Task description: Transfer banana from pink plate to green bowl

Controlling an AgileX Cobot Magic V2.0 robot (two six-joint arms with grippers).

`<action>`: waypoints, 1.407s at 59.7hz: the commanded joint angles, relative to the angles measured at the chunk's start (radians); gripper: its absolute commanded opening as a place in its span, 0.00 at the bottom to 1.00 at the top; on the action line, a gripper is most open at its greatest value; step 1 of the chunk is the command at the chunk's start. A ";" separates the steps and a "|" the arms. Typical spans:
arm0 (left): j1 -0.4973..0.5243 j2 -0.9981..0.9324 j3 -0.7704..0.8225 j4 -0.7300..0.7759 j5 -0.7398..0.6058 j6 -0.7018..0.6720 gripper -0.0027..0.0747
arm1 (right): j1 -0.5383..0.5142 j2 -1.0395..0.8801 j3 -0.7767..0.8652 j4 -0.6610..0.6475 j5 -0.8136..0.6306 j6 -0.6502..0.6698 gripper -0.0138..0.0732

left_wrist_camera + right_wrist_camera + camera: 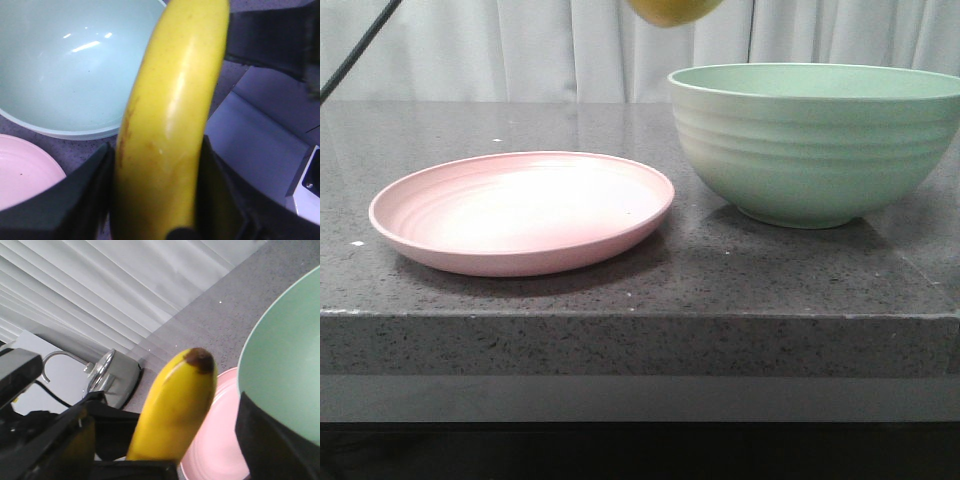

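The banana (670,10) hangs high above the table, only its lower curve showing at the top edge of the front view, between plate and bowl. My left gripper (157,150) is shut on the banana (170,125), a black finger pressing each side. The green bowl (65,65) lies below and beyond it, nothing in the part that shows. In the right wrist view the banana (175,405) points its dark tip up between the wide-apart fingers of my right gripper (165,402), which is open. The pink plate (520,210) sits bare at the left, the green bowl (815,140) at the right.
The dark stone table ends at a front edge (640,315) close to the plate. White curtains hang behind. A shiny metal kettle (112,375) stands off the table's far side. A black cable (355,50) crosses the top left corner.
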 commanded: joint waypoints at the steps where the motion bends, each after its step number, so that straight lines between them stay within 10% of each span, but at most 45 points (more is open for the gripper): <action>1: -0.010 -0.039 -0.035 -0.009 -0.069 -0.002 0.30 | 0.000 0.060 -0.045 0.151 0.103 -0.086 0.84; 25: -0.010 -0.039 -0.035 -0.009 -0.069 -0.002 0.30 | 0.000 0.279 -0.173 0.151 0.339 -0.110 0.81; 48: -0.010 -0.039 -0.035 -0.009 -0.069 -0.002 0.31 | 0.000 0.287 -0.182 0.151 0.337 -0.110 0.32; 66: -0.010 -0.039 -0.035 -0.009 -0.069 -0.002 0.78 | 0.000 0.287 -0.182 0.150 0.291 -0.112 0.32; 84: -0.010 -0.039 -0.035 0.009 -0.069 -0.002 0.82 | -0.005 0.288 -0.295 0.013 0.065 -0.237 0.32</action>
